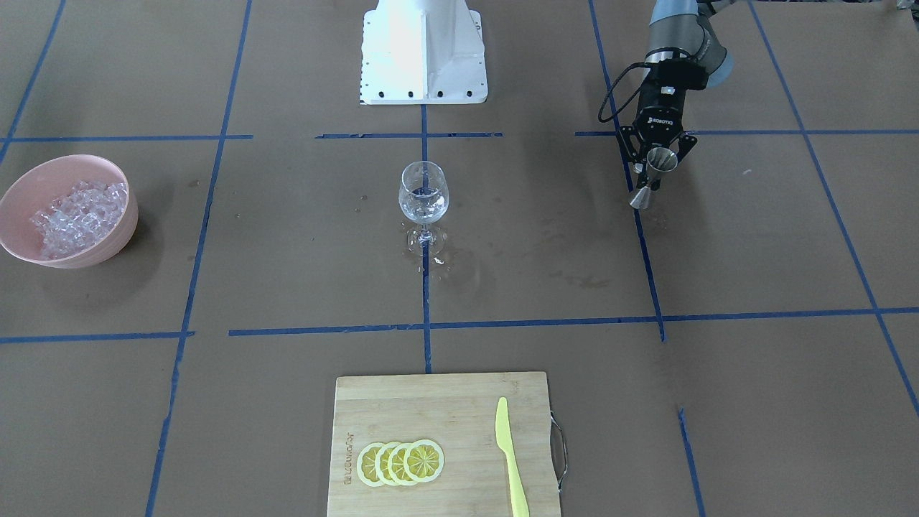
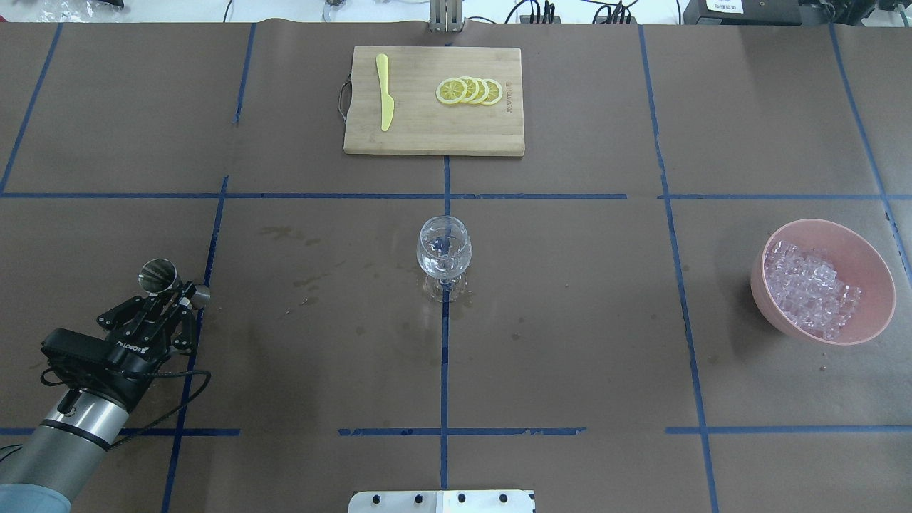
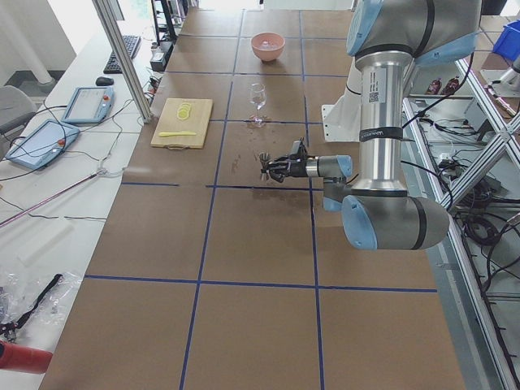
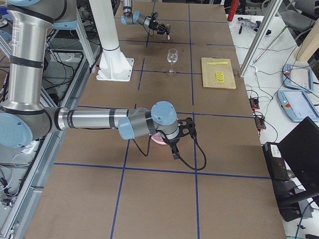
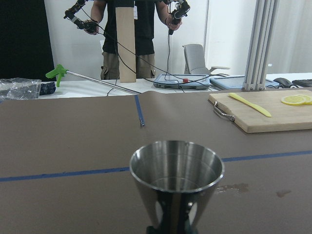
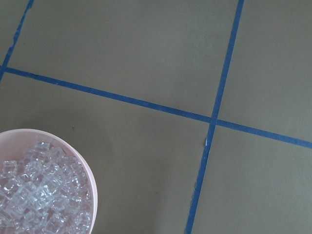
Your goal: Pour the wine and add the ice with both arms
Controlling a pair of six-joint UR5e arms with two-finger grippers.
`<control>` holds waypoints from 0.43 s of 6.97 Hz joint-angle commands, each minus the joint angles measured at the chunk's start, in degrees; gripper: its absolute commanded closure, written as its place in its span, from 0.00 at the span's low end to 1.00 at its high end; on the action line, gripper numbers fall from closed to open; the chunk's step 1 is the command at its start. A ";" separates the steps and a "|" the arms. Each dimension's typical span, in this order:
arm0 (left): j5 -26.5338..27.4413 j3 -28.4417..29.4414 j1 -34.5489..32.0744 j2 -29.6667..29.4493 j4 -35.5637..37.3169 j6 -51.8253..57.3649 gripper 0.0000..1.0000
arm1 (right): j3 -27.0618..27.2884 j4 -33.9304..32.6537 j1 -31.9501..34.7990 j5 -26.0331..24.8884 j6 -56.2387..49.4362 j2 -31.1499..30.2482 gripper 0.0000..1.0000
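Steel jigger sat at lower left of the overhead view, pinched at its waist by the left gripper, fingers pressed on either side. Left wrist view showed it upright, mouth up. Front view put it at upper right, just beside a blue tape line.

Glass stood upright at frame centre on a tape line, well apart from the jigger, with damp marks on the paper round its foot.

Board lay at upper centre, with the knife on its left part and overlapping lemon slices on its right.

Ice was heaped in the bowl at mid right, well apart from the glass.

Right gripper showed only in the right side view, over the bowl; cannot tell if spread or closed.
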 commanded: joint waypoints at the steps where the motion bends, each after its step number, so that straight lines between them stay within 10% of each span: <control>1: -5.53 -0.24 -3.40 -6.61 -2.26 7.20 1.00 | -0.18 -0.04 0.00 0.04 0.00 0.00 0.00; 3: -15.37 -0.24 -8.42 -9.97 -1.64 7.29 1.00 | -0.26 -0.04 0.00 -0.04 0.00 -0.09 0.00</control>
